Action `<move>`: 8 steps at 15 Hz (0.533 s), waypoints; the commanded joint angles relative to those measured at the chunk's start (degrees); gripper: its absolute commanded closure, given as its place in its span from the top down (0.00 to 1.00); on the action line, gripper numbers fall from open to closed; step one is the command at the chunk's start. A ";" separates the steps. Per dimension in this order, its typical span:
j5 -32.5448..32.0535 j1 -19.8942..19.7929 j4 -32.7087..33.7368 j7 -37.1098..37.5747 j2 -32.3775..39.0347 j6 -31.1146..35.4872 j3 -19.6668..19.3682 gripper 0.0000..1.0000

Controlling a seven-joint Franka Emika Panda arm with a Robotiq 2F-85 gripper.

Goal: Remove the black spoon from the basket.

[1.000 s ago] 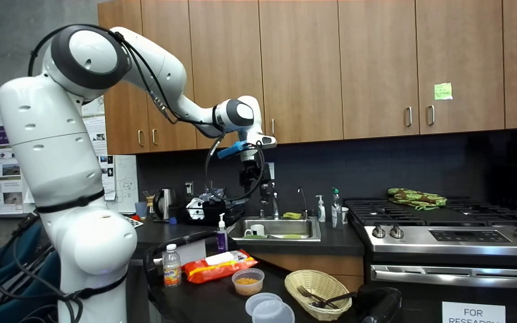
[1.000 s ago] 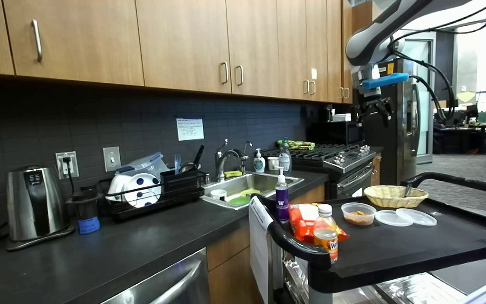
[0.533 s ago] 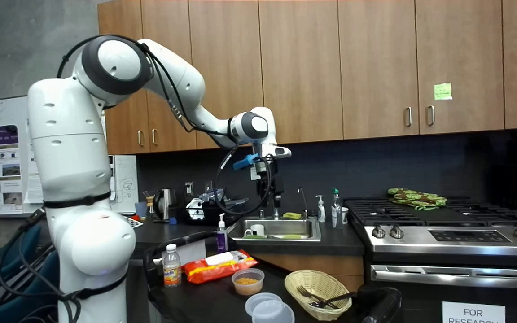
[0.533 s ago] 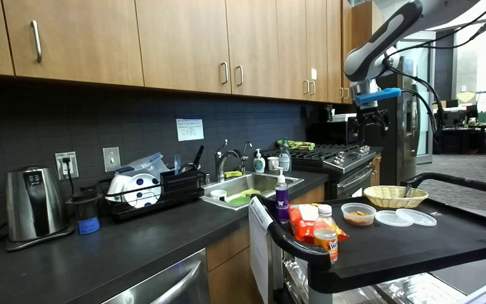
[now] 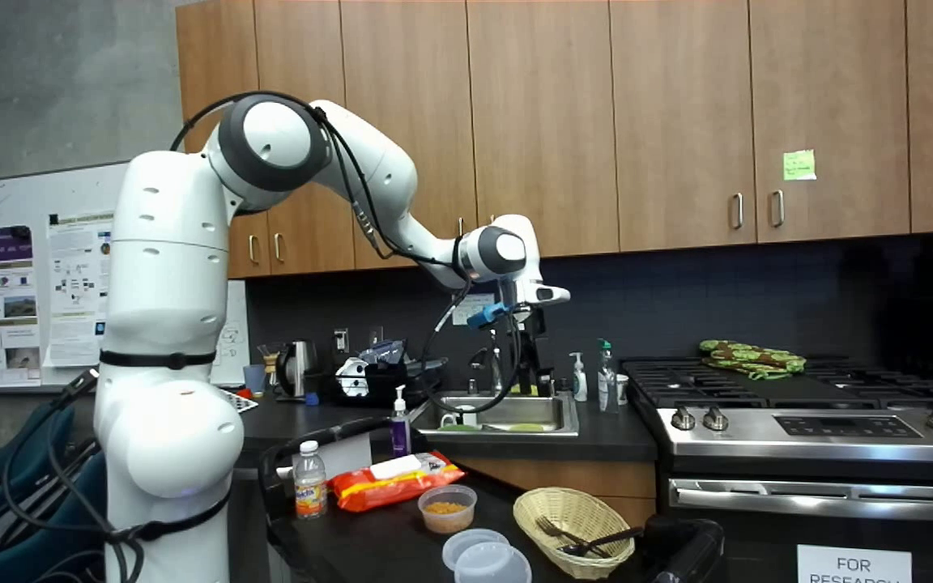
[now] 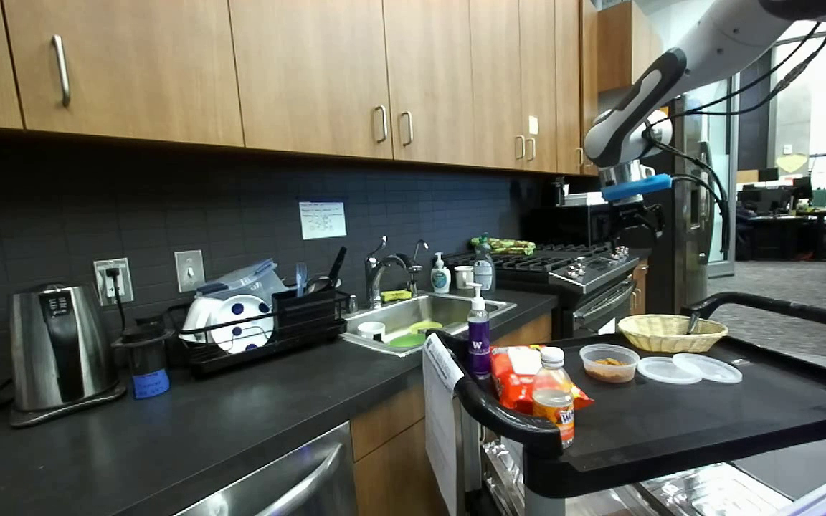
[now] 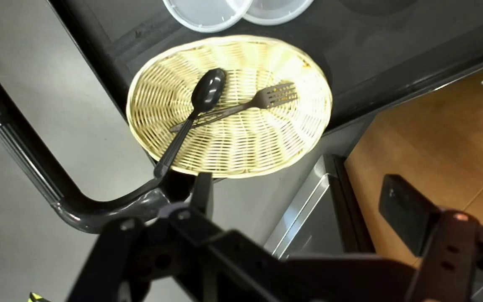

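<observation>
The gripper (image 7: 306,205) is raised well above the cart (image 6: 671,423), apart from the basket (image 7: 245,147), its two fingers spread with a wide gap between them. In the wrist view the black spoon (image 7: 193,114) lies in the left part of the basket, its scoop toward the far side and its handle slanting to the near left, across the rim and out past it. On the way, that handle passes over the handle of a dark fork (image 7: 261,100), whose tines point right. In an exterior view the basket stands at the right of the cart, toward the near side, while the white arm (image 5: 381,166) reaches over from the left. Two translucent lids (image 5: 499,568), one overlapping the other, lie just left of the basket, and a bit farther back a round tub (image 5: 470,506) holds orange food (image 5: 445,508). A red bag (image 5: 389,490) lies left of the tub, with an upright clear bottle (image 5: 310,483) beside it and a pump bottle (image 5: 401,433) at its far side. Beyond the cart are a steel sink (image 5: 507,434) and, to the right, a stove (image 5: 726,441).
</observation>
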 commanded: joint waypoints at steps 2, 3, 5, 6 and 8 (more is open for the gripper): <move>-1.06 -0.48 4.49 6.23 5.69 1.12 -3.22 1.00; -1.37 -0.48 4.73 7.60 6.60 1.40 -4.00 1.00; -2.16 -0.51 4.87 9.99 8.11 1.95 -5.41 1.00; -2.41 -0.61 4.76 10.96 8.82 2.14 -6.05 1.00; -2.28 -0.90 4.43 12.38 10.25 2.78 -7.14 1.00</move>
